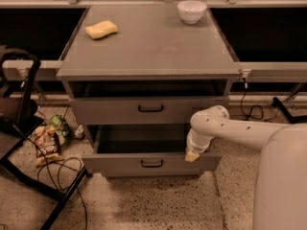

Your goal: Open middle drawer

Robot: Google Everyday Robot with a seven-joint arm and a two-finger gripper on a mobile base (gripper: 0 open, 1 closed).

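The gripper (192,155) sits at the right end of the extended middle drawer (120,164) front; its grip state cannot be told.

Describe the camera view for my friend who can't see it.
The middle drawer of a grey cabinet stands pulled out, with the robot's gripper at the right end of its front. A yellow sponge and a white bowl sit on top.

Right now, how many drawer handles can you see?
2. The upper handle is on the upper drawer; the lower handle is on the pulled-out middle drawer. Another may hide underneath. The gripper is at one end of the middle drawer's front.
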